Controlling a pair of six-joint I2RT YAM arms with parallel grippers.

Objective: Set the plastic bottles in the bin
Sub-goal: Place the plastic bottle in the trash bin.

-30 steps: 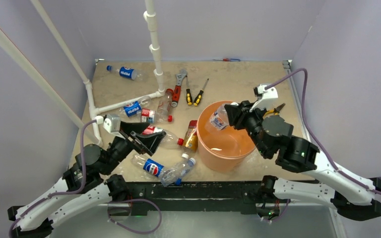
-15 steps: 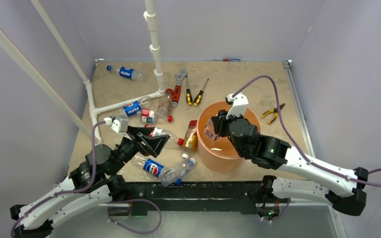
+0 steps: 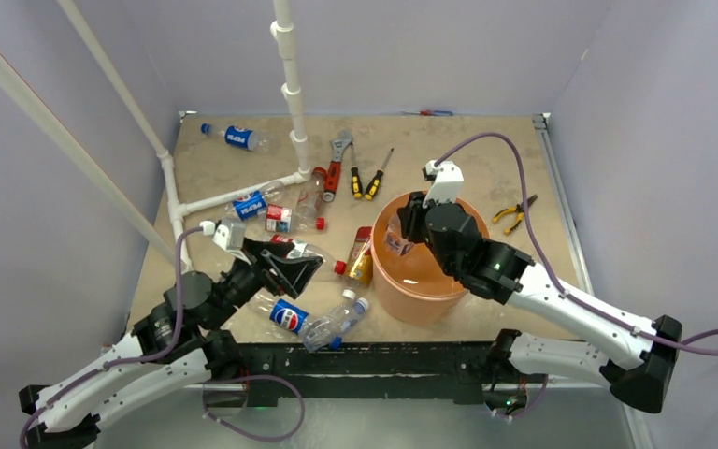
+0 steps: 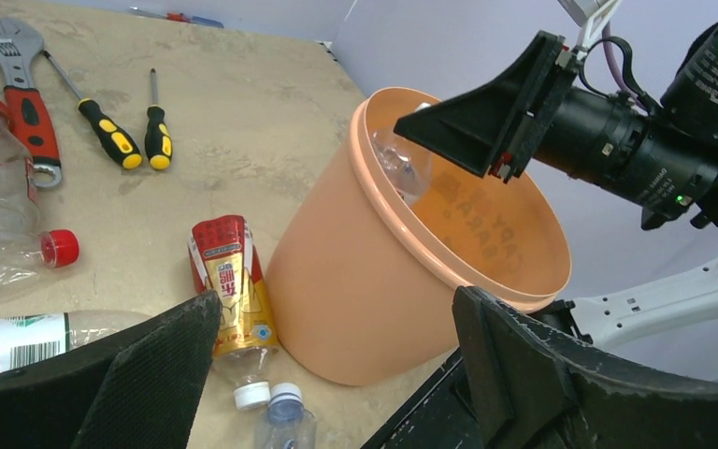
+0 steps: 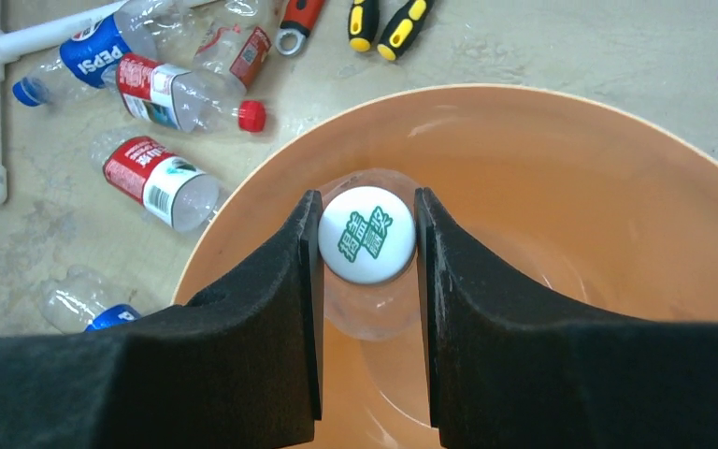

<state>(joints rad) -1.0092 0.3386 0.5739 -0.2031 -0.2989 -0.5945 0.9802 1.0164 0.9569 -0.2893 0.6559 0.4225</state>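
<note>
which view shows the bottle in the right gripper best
Right wrist: the white-capped clear plastic bottle sits between the jaws over the round orange plastic bin. Top external shows it small, half hidden; left wrist, a glimpse at the rim.

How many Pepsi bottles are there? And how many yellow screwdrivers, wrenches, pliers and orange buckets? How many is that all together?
Pepsi bottles: 3
Yellow-and-black screwdrivers: 2
Red-handled wrench: 1
Yellow-handled pliers: 1
Orange bucket: 1
Total: 8
</note>
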